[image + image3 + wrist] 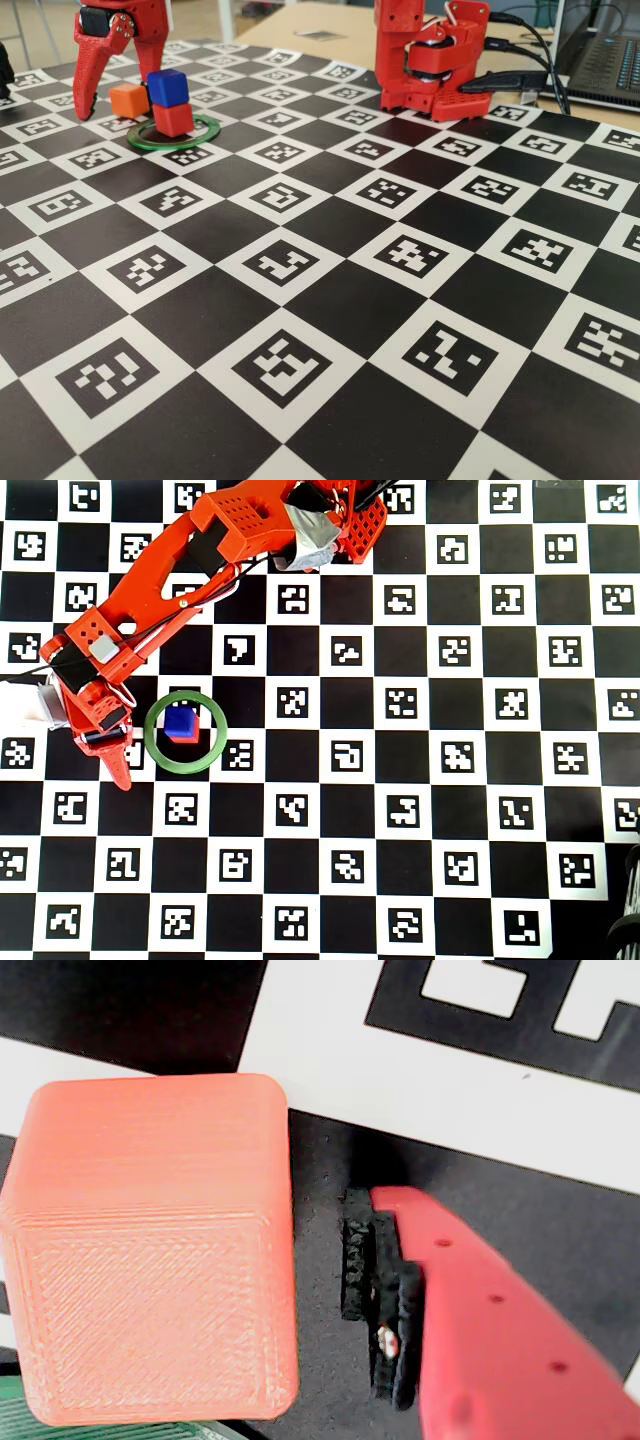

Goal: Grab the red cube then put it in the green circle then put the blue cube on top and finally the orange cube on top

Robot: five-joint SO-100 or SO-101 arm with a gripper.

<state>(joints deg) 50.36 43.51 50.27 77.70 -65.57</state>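
Note:
In the fixed view the red cube [175, 120] sits inside the green circle [207, 131], and the blue cube [167, 86] rests on top of it. The orange cube [128, 100] stands on the board just left of the ring. My gripper [118, 100] is open and straddles it. In the wrist view the orange cube [150, 1250] fills the left side. A dark gap separates it from my right finger's black pad [385, 1290]. The other finger is out of frame. From overhead the blue cube [181, 722] shows inside the green circle [152, 742], and my arm hides the orange cube.
The arm's red base [430, 65] stands at the back of the marker-printed checkerboard [330, 330]. Behind it, black cables [535, 45] and a laptop [610, 60] lie on a wooden table at the top right.

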